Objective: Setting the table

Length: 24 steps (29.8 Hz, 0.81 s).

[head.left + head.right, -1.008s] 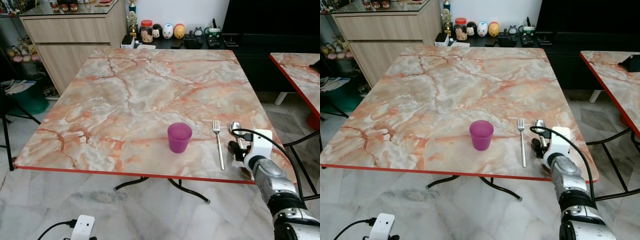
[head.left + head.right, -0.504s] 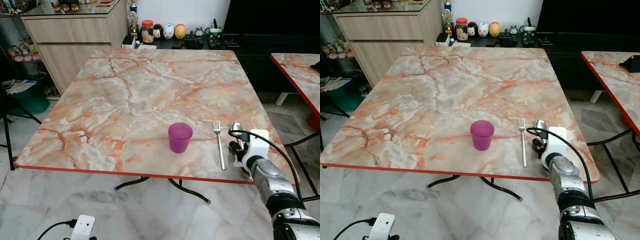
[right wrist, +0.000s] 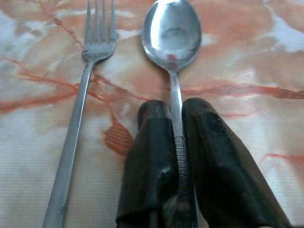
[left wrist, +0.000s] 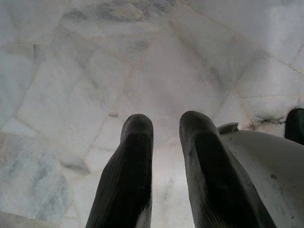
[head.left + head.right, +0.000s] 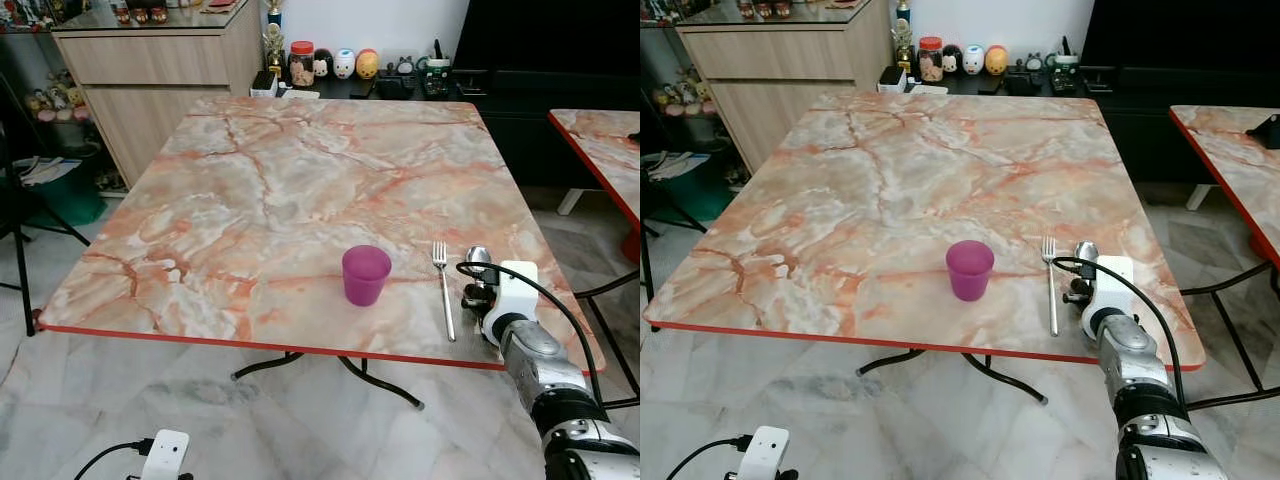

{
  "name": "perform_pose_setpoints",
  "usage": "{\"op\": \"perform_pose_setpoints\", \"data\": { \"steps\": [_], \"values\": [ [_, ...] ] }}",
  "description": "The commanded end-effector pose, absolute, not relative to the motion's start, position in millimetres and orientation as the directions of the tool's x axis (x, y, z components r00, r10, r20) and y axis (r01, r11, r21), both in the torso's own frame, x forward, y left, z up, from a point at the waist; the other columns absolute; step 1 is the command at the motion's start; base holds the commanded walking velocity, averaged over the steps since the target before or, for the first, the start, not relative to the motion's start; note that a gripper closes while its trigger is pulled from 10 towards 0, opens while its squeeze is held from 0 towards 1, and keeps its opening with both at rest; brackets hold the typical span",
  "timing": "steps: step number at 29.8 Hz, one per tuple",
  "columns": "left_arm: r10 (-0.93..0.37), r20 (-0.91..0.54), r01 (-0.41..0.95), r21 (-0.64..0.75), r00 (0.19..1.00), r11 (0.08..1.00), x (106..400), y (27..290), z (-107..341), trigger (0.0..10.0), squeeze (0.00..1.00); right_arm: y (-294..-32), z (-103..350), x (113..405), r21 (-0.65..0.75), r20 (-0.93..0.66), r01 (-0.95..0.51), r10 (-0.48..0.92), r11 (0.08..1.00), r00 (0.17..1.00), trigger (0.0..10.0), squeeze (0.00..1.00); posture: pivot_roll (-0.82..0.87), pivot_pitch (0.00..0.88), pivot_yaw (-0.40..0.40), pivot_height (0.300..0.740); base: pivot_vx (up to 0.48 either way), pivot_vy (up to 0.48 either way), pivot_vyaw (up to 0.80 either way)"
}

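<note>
Spoon [image 3: 172,42] lies beside the fork [image 3: 76,123], its handle pinched between the right gripper [image 3: 175,114] fingers; best to part them gently, keeping it parallel.

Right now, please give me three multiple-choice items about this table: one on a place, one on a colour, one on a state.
1. Where does the fork lie?
A. between the cup and the spoon
B. inside the cup
C. on the floor

2. What colour is the cup?
A. green
B. purple
C. white

3. What is the right pincer doing?
A. hanging open above the cup
B. holding the fork
C. closed on the spoon's handle

Answers: 1 A, the fork lies on the table between the two; 2 B, it is purple; 3 C, the wrist view shows both fingers pressing the handle.
</note>
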<state>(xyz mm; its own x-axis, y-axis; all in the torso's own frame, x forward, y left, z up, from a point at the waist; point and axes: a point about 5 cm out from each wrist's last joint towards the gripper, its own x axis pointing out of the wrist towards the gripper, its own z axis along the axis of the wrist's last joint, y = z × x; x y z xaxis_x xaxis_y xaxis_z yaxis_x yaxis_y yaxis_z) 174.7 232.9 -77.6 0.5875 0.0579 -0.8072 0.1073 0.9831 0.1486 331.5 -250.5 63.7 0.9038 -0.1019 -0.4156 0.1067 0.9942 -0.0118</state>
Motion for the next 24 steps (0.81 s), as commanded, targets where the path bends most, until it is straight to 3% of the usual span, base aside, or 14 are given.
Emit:
{"op": "perform_pose_setpoints", "data": {
  "steps": [1, 11, 15, 16, 17, 24],
  "values": [
    [0.07, -0.811, 0.113, 0.165, 0.581, 0.98, 172, 238, -78, 10.0, 0.0, -254, 59, 327, -0.01, -0.427, 0.133, -0.124, 0.991, 0.896, 0.0, 0.0, 0.03, 0.0, 0.016, 0.724, 0.0, 0.0, 0.0],
    [0.065, -0.811, 0.111, 0.159, 0.582, 0.981, 172, 237, -78, 10.0, 0.0, -263, 65, 327, -0.039, -0.373, 0.222, -0.22, 0.974, 0.901, 0.0, 0.0, 0.03, 0.0, 0.016, 0.724, 0.0, 0.0, 0.0],
    [0.062, -0.81, 0.113, 0.156, 0.583, 0.981, 172, 236, -78, 10.0, 0.0, -273, 74, 325, -0.085, -0.296, 0.326, -0.337, 0.941, 0.894, 0.0, 0.0, 0.03, 0.0, 0.015, 0.724, 0.0, 0.0, 0.0],
    [0.061, -0.81, 0.113, 0.156, 0.583, 0.981, 172, 235, -78, 10.0, 0.0, -273, 75, 325, -0.086, -0.284, 0.332, -0.342, 0.939, 0.896, 4.5, 0.0, 0.02, 0.0, 0.016, 0.724, 0.0, 0.0, 0.0],
    [0.061, -0.81, 0.113, 0.156, 0.583, 0.981, 173, 235, -78, 10.0, 0.0, -269, 78, 325, -0.083, -0.253, 0.324, -0.335, 0.942, 0.908, 10.0, 0.0, 0.02, 0.0, 0.016, 0.724, 0.0, 0.0, 0.0],
    [0.06, -0.808, 0.114, 0.155, 0.586, 0.981, 174, 233, -78, 10.0, 0.0, -242, 105, 327, -0.082, -0.029, 0.261, -0.264, 0.962, 0.964, 10.0, 0.0, 0.02, 0.0, 0.017, 0.724, 0.0, 0.0, 0.0]
  ]
}}
